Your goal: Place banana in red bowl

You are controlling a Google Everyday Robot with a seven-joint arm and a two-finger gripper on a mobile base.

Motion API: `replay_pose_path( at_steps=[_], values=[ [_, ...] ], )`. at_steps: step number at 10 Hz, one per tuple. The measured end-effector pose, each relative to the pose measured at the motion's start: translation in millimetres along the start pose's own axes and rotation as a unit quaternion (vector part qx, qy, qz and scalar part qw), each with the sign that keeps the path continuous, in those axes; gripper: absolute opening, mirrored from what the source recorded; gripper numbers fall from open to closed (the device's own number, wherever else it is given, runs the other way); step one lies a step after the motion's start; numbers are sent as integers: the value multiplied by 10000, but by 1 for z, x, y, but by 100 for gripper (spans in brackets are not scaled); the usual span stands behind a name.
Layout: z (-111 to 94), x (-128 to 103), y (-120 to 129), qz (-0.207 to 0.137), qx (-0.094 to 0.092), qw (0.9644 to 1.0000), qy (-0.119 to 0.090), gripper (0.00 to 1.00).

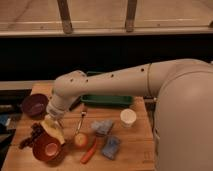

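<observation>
Arm bent low (elbow left); gripper [54, 119] grasps the banana [54, 130] above the red bowl [46, 148].

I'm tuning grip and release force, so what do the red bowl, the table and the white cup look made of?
The gripper holds the banana by the red bowl, which looks like smooth plastic with uniform colour. The table looks wooden, with visible plank lines. The white cup is matte, maybe paper or plastic.

Apple [81, 140], carrot [89, 152], white cup [128, 118], maroon bowl [34, 104].
</observation>
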Motion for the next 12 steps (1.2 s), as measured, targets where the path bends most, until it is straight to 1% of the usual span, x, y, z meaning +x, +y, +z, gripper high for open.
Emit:
replay_pose_path(
  at_steps=[3,4,5,7,8,9,10,12],
  values=[
    [0,0,0,6,-1,10000,10,0],
    [2,1,-2,14,-54,10000,-2,0],
    [9,1,-5,5,-185,9998,-2,0],
    [45,-4,-2,-100,-627,9980,-16,0],
    [62,-8,6,-173,-836,9963,-23,0],
    [75,-15,17,-255,-1026,9944,-26,0],
    [83,-19,25,-311,-1158,9928,-30,0],
    [92,-25,37,-417,-1337,9901,-14,2]
  ],
)
